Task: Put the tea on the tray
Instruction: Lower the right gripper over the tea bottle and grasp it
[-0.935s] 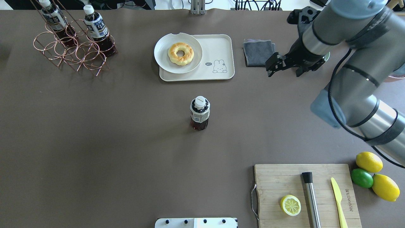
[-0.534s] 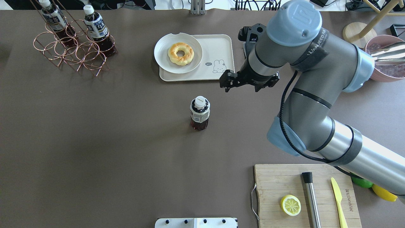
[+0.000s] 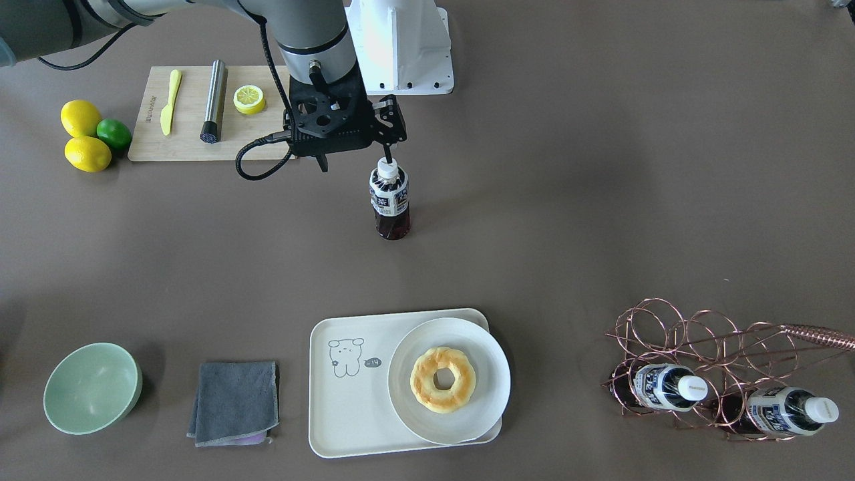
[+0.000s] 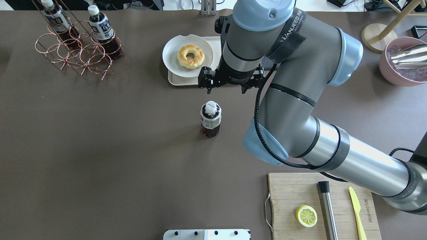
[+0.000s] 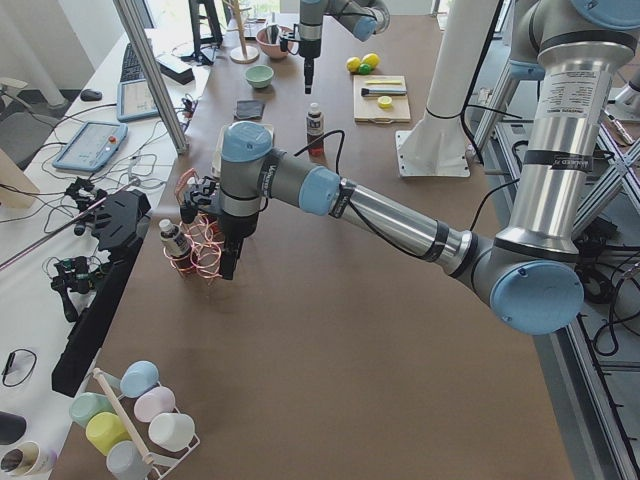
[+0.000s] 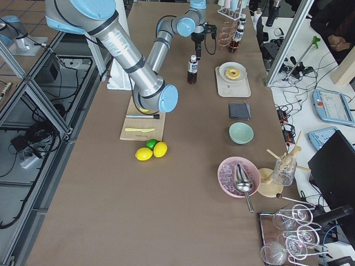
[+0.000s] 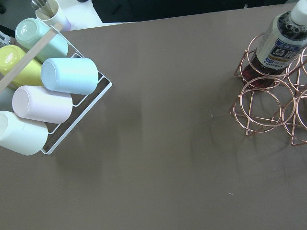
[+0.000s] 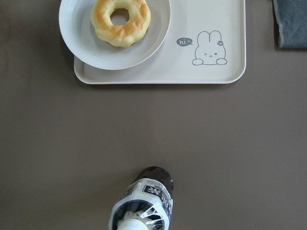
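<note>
right claw (image 4: 226,88) hangs wide open, holding nothing. tea (image 4: 210,119) stands upright on the desk (image 4: 100,150) just below the claw, ungripped. tray (image 8: 230,28) with plate (image 8: 79,33) lies beyond. left claw (image 5: 228,262): opening can't be told.

Brown table (image 4: 100,150), matte, evenly lit. Exterior right view: tiled floor (image 6: 28,183) 10 o'clock, white bench (image 6: 324,75) 2 o'clock, aluminium post (image 6: 288,41) 1 o'clock, monitor (image 6: 333,172) 4 o'clock.
</note>
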Tool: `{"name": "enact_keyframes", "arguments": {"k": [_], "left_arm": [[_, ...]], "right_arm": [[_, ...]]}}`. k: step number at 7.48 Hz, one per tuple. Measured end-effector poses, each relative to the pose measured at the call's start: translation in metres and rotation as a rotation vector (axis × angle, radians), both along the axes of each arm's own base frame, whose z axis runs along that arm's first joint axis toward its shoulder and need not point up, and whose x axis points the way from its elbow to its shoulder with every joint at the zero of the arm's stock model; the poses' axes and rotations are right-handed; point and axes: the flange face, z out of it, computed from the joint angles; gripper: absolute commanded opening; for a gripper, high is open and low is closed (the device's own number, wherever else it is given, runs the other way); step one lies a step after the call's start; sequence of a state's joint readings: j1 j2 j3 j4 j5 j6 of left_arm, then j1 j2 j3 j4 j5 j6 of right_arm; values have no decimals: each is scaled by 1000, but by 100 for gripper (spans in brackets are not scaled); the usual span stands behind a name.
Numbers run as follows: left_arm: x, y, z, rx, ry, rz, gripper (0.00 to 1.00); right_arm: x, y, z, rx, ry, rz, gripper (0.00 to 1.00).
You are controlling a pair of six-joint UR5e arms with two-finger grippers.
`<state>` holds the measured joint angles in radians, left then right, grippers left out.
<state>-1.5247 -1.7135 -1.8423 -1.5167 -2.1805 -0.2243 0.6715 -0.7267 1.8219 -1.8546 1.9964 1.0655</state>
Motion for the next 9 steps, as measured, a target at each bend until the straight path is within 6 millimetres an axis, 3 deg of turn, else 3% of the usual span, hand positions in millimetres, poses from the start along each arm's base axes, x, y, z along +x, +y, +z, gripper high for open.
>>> {"name": "enact_keyframes", "arguments": {"k": [3, 5, 6, 7, 9], "left_arm": [[1, -5, 6, -13, 0, 1, 98], [1, -6, 9, -18, 0, 2, 98], [1, -6, 10, -20, 0, 2, 98], [1, -6, 10, -20, 0, 1, 98], [1, -9, 14, -16, 0, 1, 98]], "right_arm": [[-42, 22, -13, 73, 63, 16, 100], [-64, 22, -22, 87, 90, 21, 89], [-67, 21, -24, 87, 95, 22, 72], [-68, 20, -22, 85, 99, 22, 61], [-68, 19, -13, 79, 108, 22, 61]]}}
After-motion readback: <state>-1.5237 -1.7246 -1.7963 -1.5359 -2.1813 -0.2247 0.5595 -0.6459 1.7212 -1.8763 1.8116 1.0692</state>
